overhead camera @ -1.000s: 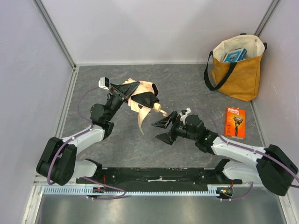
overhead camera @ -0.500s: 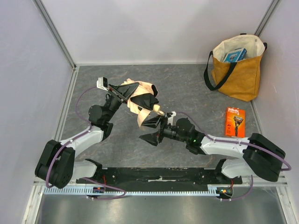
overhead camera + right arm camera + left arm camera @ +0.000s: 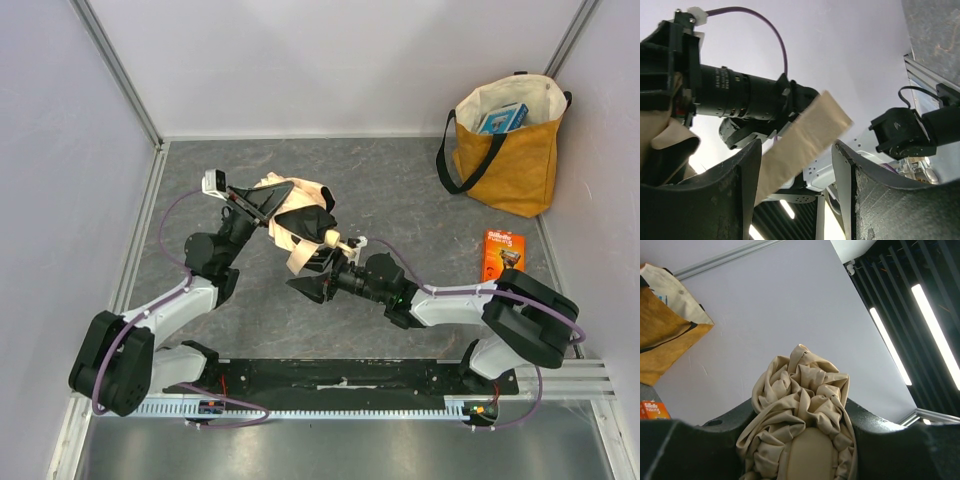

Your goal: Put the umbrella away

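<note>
**Umbrella pinned by left arm, right arm lining up on the strap**

- Right gripper (image 3: 312,275): jaws apart, straddling the loose beige strap (image 3: 800,132). No pinch yet; gap shows on one side.
- My read: it grabs the strap to wrap the canopy shut before stowing.
- Wooden knob (image 3: 333,238) sits just beyond, pointing at the right arm.
- Left gripper (image 3: 262,200): clenched on bunched fabric of the umbrella (image 3: 300,215), apparently raised off the table (image 3: 400,190) so the strap dangles reachable.
- Canopy ruffled, untied.
- Razor pack (image 3: 503,262) lies flat, right side.
- Tote bag (image 3: 510,160) in the far right corner, open top, well apart. Likely destination.
</note>
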